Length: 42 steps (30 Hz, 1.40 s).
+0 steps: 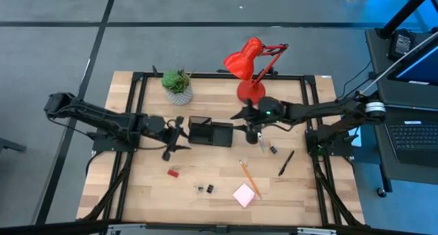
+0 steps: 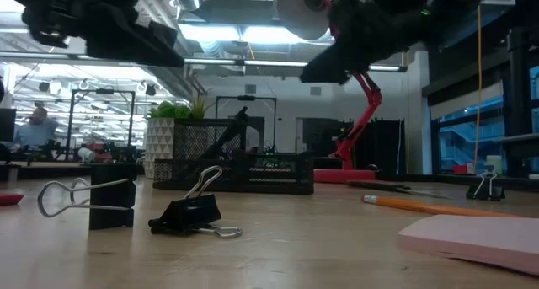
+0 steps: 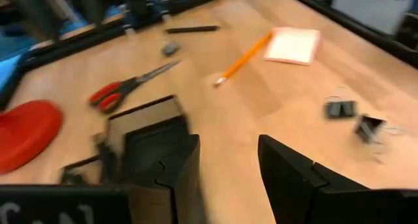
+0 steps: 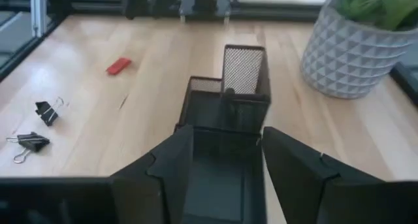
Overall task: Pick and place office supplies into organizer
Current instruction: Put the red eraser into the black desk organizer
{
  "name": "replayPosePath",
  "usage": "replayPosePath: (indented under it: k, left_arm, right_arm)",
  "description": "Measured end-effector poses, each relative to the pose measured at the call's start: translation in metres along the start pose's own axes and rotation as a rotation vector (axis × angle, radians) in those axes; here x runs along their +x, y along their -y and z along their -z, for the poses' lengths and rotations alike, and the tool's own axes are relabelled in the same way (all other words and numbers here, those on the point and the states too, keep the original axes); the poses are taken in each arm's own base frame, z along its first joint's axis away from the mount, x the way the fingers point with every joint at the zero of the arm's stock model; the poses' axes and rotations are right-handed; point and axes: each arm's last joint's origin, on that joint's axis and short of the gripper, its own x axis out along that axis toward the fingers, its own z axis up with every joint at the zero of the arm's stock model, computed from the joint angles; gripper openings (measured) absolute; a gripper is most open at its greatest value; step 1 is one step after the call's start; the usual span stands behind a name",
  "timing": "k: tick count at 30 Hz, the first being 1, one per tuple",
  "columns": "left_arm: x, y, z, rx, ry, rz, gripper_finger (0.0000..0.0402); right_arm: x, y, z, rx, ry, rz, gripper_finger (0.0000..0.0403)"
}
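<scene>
High view: we list the organizer at table centre, flanked by the left gripper just beside one end and the right gripper near the other; still loose on the wood are the red eraser, two black clips, the orange pencil, the pink sticky-note pad, a black pen and a lone clip, with the scissors partly under the right arm. The red lamp and the potted plant stand behind, not part of the job. Low view: we note the two clips up close, the pencil, the pad and the organizer behind them; both arms hang above the table. Left wrist view: we see the left fingers spread with nothing between them, the organizer's tall section just ahead, the scissors lying beyond it. Right wrist view: we record the right fingers parted and empty, poised over the tray's low compartment, whose contents we cannot make out, with the eraser and clips well apart. We judge the step to be between placements, most supplies not yet collected. The next move calls for one arm to turn away from the tray, descend on a nearby item, perhaps the scissors or the lone clip, and close squarely on it.
</scene>
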Motion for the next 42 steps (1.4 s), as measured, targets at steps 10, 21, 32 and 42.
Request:
replayPosePath:
  k: [10,21,32,42]
  left_arm:
    - [0.019,0.045,0.008,-0.105,-0.12,0.122,0.015]
    - [0.034,0.088,0.014,-0.243,-0.503,0.171,0.015]
    - [0.052,0.107,0.023,-0.308,-0.731,0.127,0.015]
    - [0.056,0.112,0.034,-0.365,-0.838,0.137,0.015]
  right_arm:
    - [-0.046,0.004,0.034,0.113,0.153,0.121,0.0188]
    - [-0.052,0.007,0.034,0.118,0.198,0.142,0.0188]
    - [-0.052,0.007,0.034,0.135,0.197,0.135,0.0188]
    - [-0.052,0.007,0.034,0.131,0.194,0.135,0.0188]
